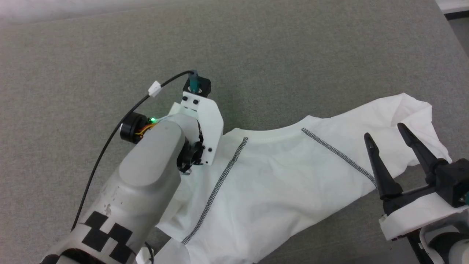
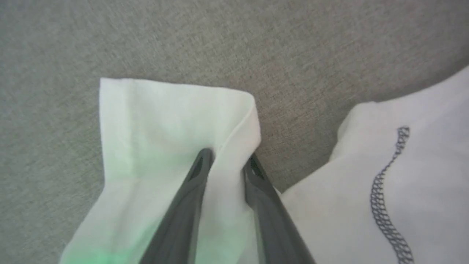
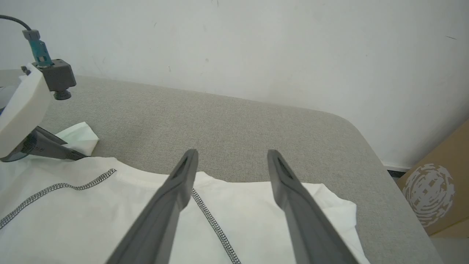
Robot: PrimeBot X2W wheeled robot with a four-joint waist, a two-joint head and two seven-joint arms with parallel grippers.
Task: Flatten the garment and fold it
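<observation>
At the near left, the pale grey left forearm (image 1: 146,172), with a black-and-white checked marker and a black cable (image 1: 110,139) running along it, reaches over the left side of a large white thin-fabric T-shirt with dark grey zigzag stitching (image 1: 278,183). The T-shirt lies spread but wrinkled on the grey fabric-covered table (image 1: 293,55), its body running off the near edge of the head view. At the near right, the right pincer (image 1: 384,132) hangs with its two dark fingers spread wide and nothing between them, above the T-shirt's right shoulder area and not touching the cloth as far as the right wrist view shows.

Two zigzag seams (image 1: 220,183) slant from the near part of the T-shirt towards the ribbed neckline (image 1: 271,135), which faces the far side. The left pincer (image 2: 228,157) is closed on a raised fold of the white left sleeve (image 2: 165,121). The cloth ridge sits pinched between the fingers, and the sleeve's hem end lies flat on the table just beyond the tips. The right sleeve (image 1: 414,110) is bunched and folded over at the far right of the T-shirt, just beyond the right pincer.

Beyond the T-shirt the grey table stretches on to its rounded far edge. Behind that stands a plain white wall (image 3: 256,44). To the right is a brown cardboard box with a white print (image 3: 436,190).
</observation>
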